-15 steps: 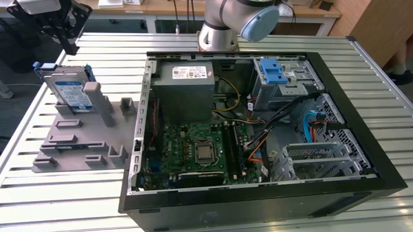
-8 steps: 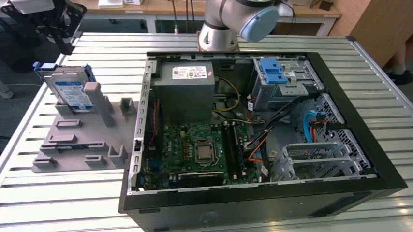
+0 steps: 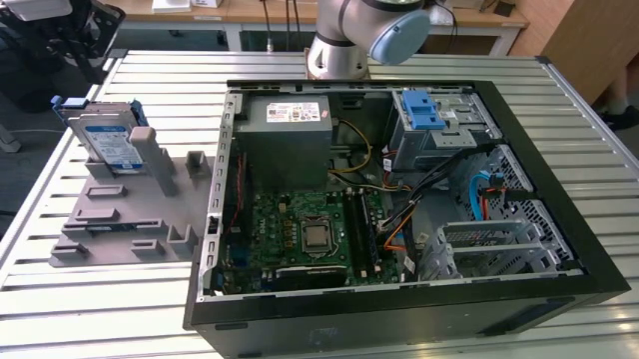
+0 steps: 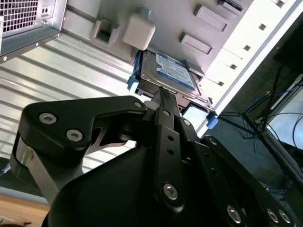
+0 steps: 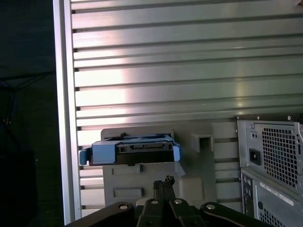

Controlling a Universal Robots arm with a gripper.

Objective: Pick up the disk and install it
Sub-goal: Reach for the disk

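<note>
Disk on its stand, open case alongside on the bench.
The disk [image 3: 105,142] stands on edge at the far end of the stand [image 3: 120,206], toward the exterior view's left of the bench [image 3: 179,75]. Just beside it, to the right, lies the computer case [image 3: 399,303]. Inside, the power supply [image 3: 289,138] sits behind the motherboard [image 3: 299,224], with the drive bay [image 3: 439,123] to their right. The arm's base [image 3: 345,45] stands behind the case.

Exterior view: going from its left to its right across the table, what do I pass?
The disk standing in the grey holder → grey power supply box → blue latch piece → black right wall of the computer case.
</note>
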